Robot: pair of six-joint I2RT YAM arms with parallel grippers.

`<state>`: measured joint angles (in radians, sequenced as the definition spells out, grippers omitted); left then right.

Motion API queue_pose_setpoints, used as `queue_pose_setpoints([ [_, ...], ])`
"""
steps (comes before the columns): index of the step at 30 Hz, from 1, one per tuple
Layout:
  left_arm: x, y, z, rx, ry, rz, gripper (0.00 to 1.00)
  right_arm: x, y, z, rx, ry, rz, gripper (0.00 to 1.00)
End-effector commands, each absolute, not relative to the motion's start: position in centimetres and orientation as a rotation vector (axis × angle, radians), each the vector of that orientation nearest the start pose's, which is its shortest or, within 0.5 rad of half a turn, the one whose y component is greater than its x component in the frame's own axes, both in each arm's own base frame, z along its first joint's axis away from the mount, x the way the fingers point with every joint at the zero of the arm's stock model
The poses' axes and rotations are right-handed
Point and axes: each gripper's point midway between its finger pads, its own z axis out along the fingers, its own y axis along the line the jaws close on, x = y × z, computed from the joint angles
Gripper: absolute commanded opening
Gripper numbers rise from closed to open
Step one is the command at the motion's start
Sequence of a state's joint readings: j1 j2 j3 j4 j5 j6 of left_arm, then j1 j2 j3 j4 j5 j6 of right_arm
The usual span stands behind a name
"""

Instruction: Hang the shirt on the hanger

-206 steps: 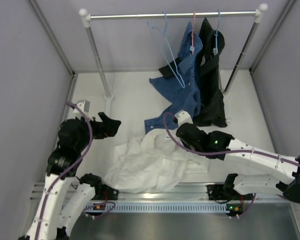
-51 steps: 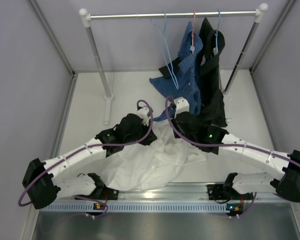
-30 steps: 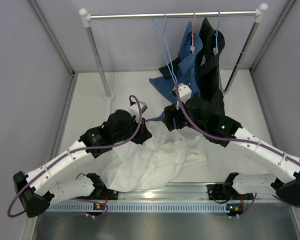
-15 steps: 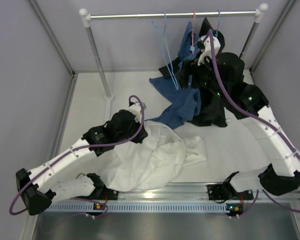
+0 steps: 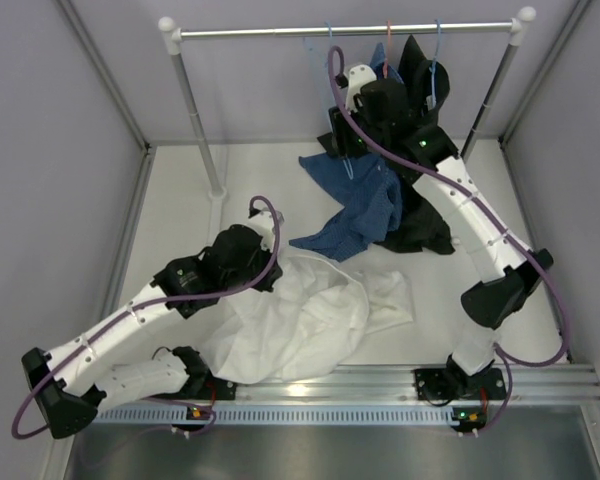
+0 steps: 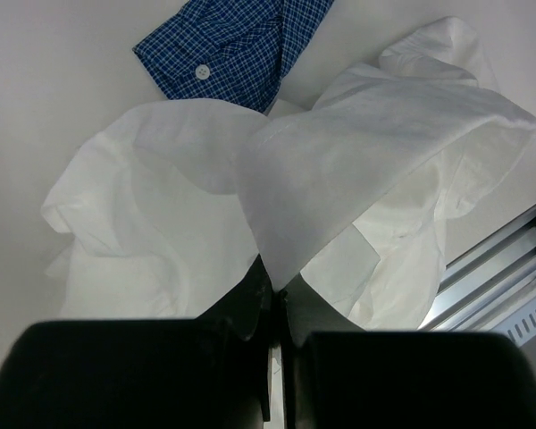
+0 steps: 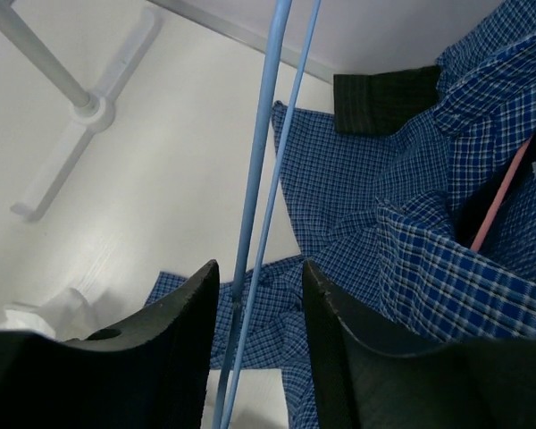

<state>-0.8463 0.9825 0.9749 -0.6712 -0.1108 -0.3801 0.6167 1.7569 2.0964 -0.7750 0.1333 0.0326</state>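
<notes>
The white shirt (image 5: 300,320) lies crumpled on the floor near the front. My left gripper (image 5: 275,265) is shut on a fold of it, and in the left wrist view the shirt (image 6: 366,152) rises in a peak from the pinched jaws (image 6: 275,281). The light-blue hanger (image 5: 329,32) hangs from the rail, mostly hidden behind my right arm. My right gripper (image 5: 340,135) is raised to it. In the right wrist view two wires of the hanger (image 7: 257,179) run between the fingers of the gripper (image 7: 259,268), close to the left finger; the jaws stand apart.
A blue checked shirt (image 5: 355,210) and a black garment (image 5: 425,215) hang from the rail (image 5: 260,32) and trail onto the floor, on a red hanger (image 5: 386,45) and a darker blue hanger (image 5: 436,45). Rack posts (image 5: 195,110) stand left and right. A metal track (image 5: 330,380) runs along the front.
My right arm has swung up from beside the white shirt to the rail, and its jaws have opened around the hanger wires. The left gripper has closed on the shirt.
</notes>
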Motion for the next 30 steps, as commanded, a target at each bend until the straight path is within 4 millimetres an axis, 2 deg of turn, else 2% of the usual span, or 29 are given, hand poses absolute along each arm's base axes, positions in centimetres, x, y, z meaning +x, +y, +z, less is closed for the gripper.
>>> queue_pose_setpoints([
  [1,19.4,-20.5,20.3,0.474,2.236,-0.495,0.0,41.7,25.6,38.0,-0.48,1.933,0.251,0.4],
  [2,19.4,-20.5,20.2,0.468,2.239,-0.494,0.0,41.9,25.4,37.8,-0.476,1.937,0.236,0.34],
  [5,19.3,-20.3,20.0,0.471,2.239,-0.49,0.0,42.0,25.4,37.7,-0.468,1.94,0.235,0.28],
  [13,19.0,-20.4,19.4,0.482,2.244,-0.507,0.0,41.8,25.3,37.8,-0.462,1.939,0.236,0.24],
  [15,18.9,-20.5,19.2,0.484,2.249,-0.509,0.0,41.8,25.2,37.8,-0.461,1.941,0.23,0.2],
  [20,18.9,-20.6,19.0,0.492,2.252,-0.512,0.0,41.8,24.9,38.4,-0.448,1.928,0.223,0.12],
  [30,18.6,-20.8,19.1,0.496,2.245,-0.545,0.0,41.8,24.5,39.5,-0.43,1.903,0.206,0.06],
])
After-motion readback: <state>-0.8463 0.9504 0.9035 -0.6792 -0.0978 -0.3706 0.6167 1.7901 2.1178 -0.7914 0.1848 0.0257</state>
